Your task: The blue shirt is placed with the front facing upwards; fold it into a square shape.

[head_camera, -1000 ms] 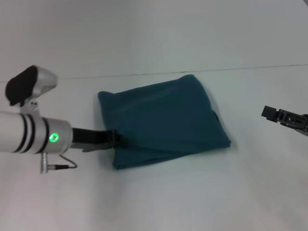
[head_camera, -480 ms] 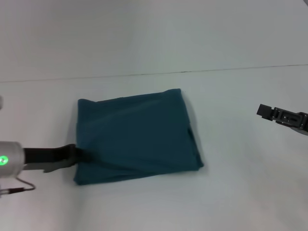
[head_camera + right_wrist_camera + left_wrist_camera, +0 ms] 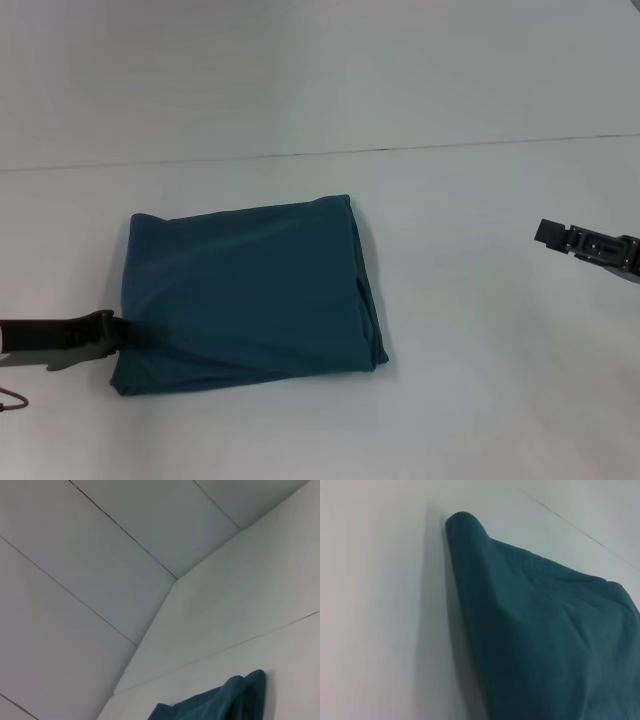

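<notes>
Shirt status first: I see the blue shirt (image 3: 245,293) folded into a rough square, plain teal side up, no print or collar visible. It lies flat on the white table (image 3: 470,420), left of centre, well in from the far edge and nearer the left edge than the right. Its left edge and far edge look rounded where the layers double over; the near edge shows a second layer peeking out underneath, slightly offset. On the right side a small gap opens between layers, and soft creases run diagonally across the top.

From the left wrist view I get the same cloth (image 3: 545,630) close up: a thick rolled fold at one corner, surface lightly wrinkled.

My left gripper (image 3: 108,333) sits low at the shirt's near left corner, fingers clamped together on the cloth edge there.

My right gripper (image 3: 590,247) hangs near the right edge of the table, well apart from the shirt; whether its fingers are apart or together I cannot tell.
</notes>
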Controlling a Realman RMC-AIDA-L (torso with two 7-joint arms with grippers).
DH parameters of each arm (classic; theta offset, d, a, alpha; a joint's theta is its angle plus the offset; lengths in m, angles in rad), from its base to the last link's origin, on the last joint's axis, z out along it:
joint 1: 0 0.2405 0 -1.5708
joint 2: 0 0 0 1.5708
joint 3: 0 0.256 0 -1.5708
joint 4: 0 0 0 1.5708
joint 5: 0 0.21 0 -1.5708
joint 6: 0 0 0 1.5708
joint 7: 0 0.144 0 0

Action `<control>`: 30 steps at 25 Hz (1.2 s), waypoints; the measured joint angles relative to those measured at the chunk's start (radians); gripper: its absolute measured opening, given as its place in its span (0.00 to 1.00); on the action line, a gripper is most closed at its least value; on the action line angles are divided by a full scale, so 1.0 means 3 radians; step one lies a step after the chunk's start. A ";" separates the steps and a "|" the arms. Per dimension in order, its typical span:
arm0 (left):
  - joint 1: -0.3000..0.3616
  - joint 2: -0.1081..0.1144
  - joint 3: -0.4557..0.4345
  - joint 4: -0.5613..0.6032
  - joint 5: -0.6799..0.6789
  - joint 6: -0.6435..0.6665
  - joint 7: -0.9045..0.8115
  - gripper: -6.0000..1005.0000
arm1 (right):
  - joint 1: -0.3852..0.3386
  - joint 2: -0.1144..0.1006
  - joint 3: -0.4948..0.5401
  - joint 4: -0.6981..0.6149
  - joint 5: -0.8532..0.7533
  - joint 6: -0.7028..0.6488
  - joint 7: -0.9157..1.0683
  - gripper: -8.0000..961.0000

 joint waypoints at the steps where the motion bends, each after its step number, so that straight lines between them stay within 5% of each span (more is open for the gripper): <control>1: -0.0007 0.0003 0.0001 -0.0004 0.0004 -0.0013 0.0018 0.16 | -0.0001 0.0000 -0.0003 0.0000 0.0000 0.0004 0.0000 0.62; 9: 0.0037 0.0003 -0.0077 0.0204 0.0047 0.0024 0.0000 0.27 | -0.0012 -0.0003 -0.0001 0.0000 -0.0001 -0.0002 0.0002 0.62; 17: 0.0112 -0.0024 -0.0677 0.0357 -0.0327 0.0397 -0.0006 0.43 | -0.0010 -0.0004 -0.0004 0.0000 -0.0001 0.0002 -0.0015 0.62; 25: 0.0105 -0.0024 -0.0690 -0.0099 -0.0706 0.0456 0.0061 0.77 | 0.0000 0.0000 -0.0016 0.0000 -0.0001 -0.0019 -0.0018 0.62; 30: 0.0141 -0.0051 -0.0698 -0.0278 -0.0985 0.0525 0.0658 0.95 | 0.0009 0.0005 -0.0029 -0.0002 -0.0039 -0.0060 -0.0020 0.62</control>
